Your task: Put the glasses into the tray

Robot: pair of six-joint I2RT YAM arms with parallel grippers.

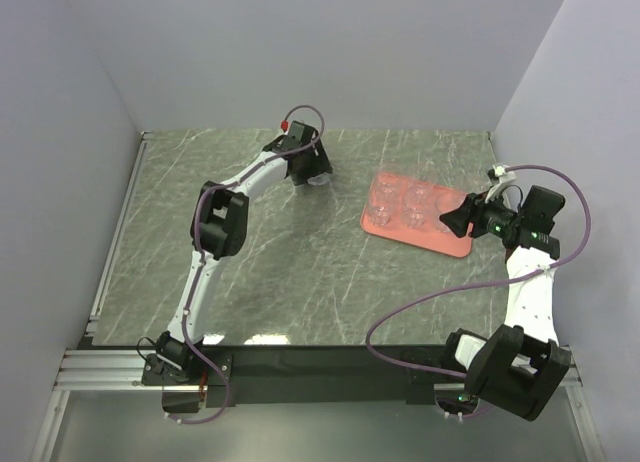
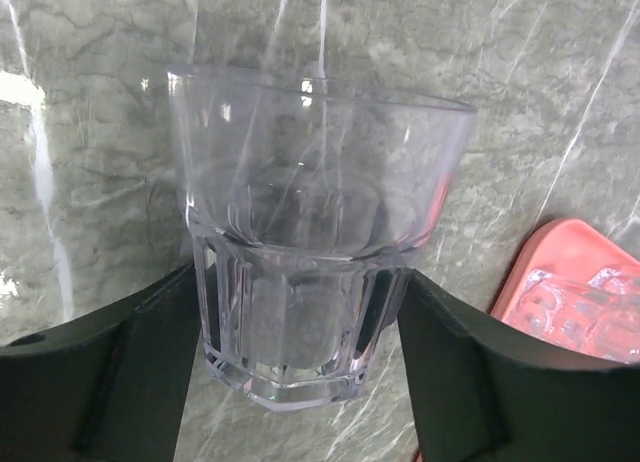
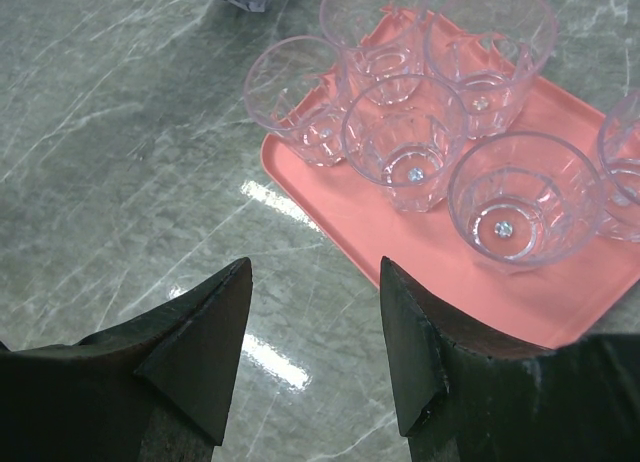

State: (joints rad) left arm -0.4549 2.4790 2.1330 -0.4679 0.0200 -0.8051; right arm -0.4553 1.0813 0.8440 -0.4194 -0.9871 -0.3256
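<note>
The left gripper (image 2: 300,327) was clamped on one glass (image 2: 315,232), which lay on its side between its fingers with its base by the fingertips. The tray (image 2: 550,247) lay off to that gripper's right, apart from the held glass. The right gripper (image 3: 315,322) had its fingers spread and held nothing. The tray lay just ahead of it, carrying the other glasses (image 3: 405,142), upright and clustered.

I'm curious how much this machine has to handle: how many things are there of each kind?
Pink tray: 1
Clear glasses: 7 (six on it, one in the left gripper)
Total: 8
</note>
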